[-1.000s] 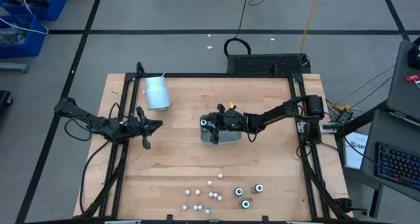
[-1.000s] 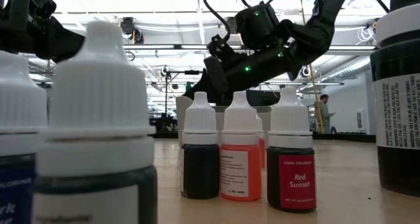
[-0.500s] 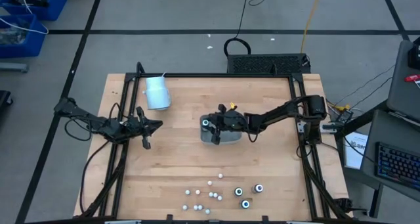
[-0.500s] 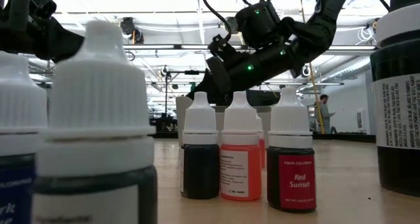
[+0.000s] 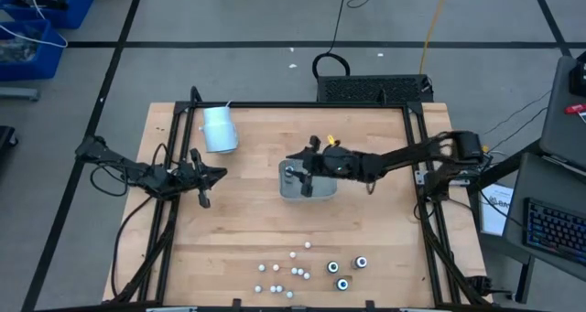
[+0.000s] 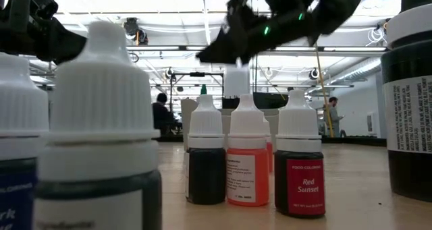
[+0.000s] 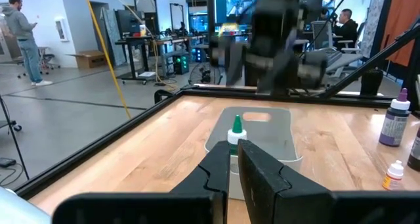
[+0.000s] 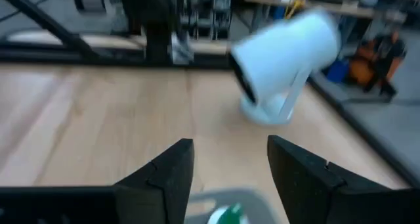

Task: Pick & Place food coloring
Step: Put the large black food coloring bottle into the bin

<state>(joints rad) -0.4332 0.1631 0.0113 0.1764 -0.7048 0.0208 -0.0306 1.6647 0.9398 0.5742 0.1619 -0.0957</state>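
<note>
A wooden desk [image 5: 247, 220] seen from above, with two dark robot arms reaching in from its left and right edges. The right gripper [image 5: 295, 158] hovers over a grey rectangular tray [image 5: 307, 189] at the middle of the desk, its jaws spread apart with nothing between them. A green-capped food coloring bottle [image 7: 235, 129] stands upright inside the tray, directly beneath those jaws. This looks like the release step of a placement: one bottle has been set in the tray and let go. The rest of the food coloring bottles [image 5: 307, 271] are clustered near the front edge of the desk, well apart from the tray. The next move likely calls for lifting clear without tipping the placed bottle, then travelling to the front cluster and lining up on a single bottle among close neighbours. The left gripper [image 5: 203, 175] waits near the left edge, its jaws closed and empty. A pale cylinder stands tilted on a round base near the back left corner. The left wrist view shows the green cap and the tray's grey walls, which the overhead view reduces to a speck. The table-level view adds labels on the front bottles, one reading Red Sunset [image 6: 299, 181]. The right wrist view shows the open jaws with the green cap just below them.
</note>
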